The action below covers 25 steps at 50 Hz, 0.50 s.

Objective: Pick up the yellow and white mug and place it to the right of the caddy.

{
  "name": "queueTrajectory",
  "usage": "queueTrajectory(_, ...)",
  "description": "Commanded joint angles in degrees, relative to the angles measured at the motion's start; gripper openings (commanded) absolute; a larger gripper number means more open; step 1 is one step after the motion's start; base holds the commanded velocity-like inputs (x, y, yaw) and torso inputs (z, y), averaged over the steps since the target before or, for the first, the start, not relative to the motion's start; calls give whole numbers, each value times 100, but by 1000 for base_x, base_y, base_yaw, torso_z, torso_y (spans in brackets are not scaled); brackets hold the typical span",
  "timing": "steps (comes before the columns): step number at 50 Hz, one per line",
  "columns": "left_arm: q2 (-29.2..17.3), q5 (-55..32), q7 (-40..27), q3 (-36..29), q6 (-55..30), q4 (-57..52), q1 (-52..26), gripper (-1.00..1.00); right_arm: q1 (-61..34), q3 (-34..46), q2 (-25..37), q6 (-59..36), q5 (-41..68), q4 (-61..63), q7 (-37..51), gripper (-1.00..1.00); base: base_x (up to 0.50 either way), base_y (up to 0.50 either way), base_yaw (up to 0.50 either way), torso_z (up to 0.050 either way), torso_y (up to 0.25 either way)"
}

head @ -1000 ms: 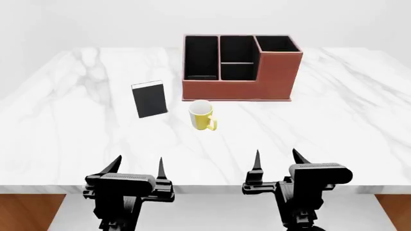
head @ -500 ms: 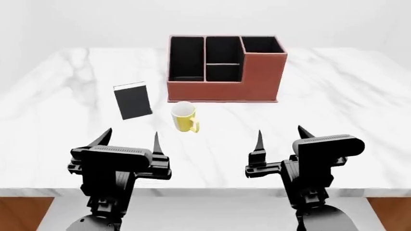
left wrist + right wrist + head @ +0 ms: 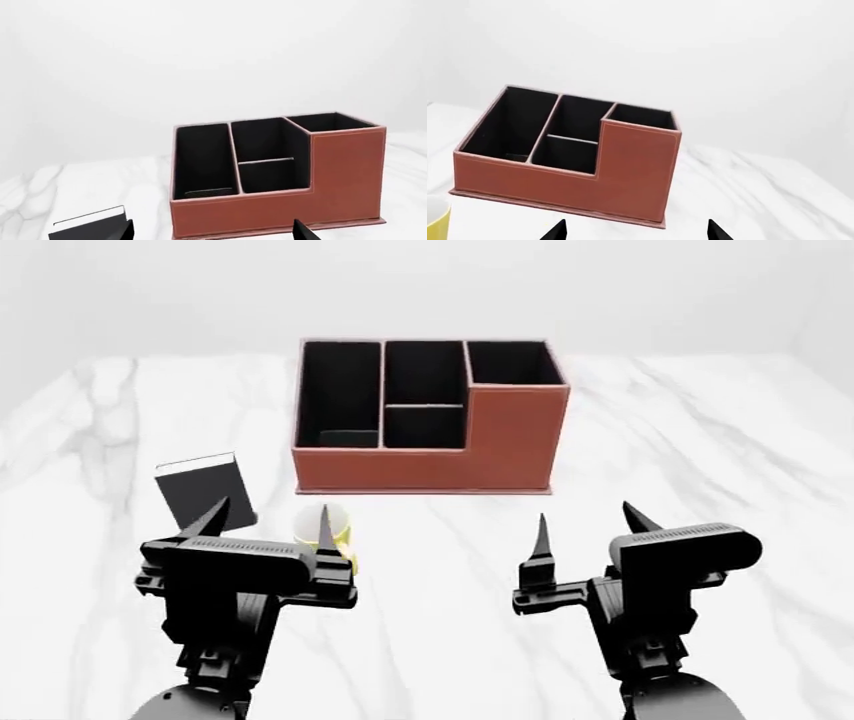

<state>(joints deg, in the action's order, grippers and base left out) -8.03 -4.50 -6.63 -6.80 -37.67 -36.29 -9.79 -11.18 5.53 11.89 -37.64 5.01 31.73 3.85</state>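
Head view: caddy (image 3: 427, 440) sits mid-table on white marble table (image 3: 694, 450), tall section at its right end. Yellow and white mug (image 3: 324, 524) stands upright in front of caddy's left half, apart from it, partly hidden behind left gripper (image 3: 267, 530). Left gripper fingers spread wide, grasping nothing. Right gripper (image 3: 583, 530) also released, empty, hovering right of mug. Black book (image 3: 200, 485) stands left of mug, near it. Right wrist view: mug edge (image 3: 437, 225) just peeks in beside caddy (image 3: 570, 167).
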Motion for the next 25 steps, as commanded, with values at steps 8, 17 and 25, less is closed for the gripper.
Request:
queueTrajectory(8, -67, -120, -83, 13, -18, -90, 26, 100, 64, -17, 33, 59, 103, 49, 41, 100, 463, -49, 0, 0, 0)
queueTrajectory(17, -102, -165, -112, -8, -17, -106, 32, 100, 73, -25, 44, 84, 154, 62, 56, 100, 466, -16, 0, 0, 2)
queueTrajectory(25, -125, -222, -136, 2, -10, -104, 31, 100, 85, -15, 57, 100, 179, 77, 81, 100, 464, -54, 0, 0, 1)
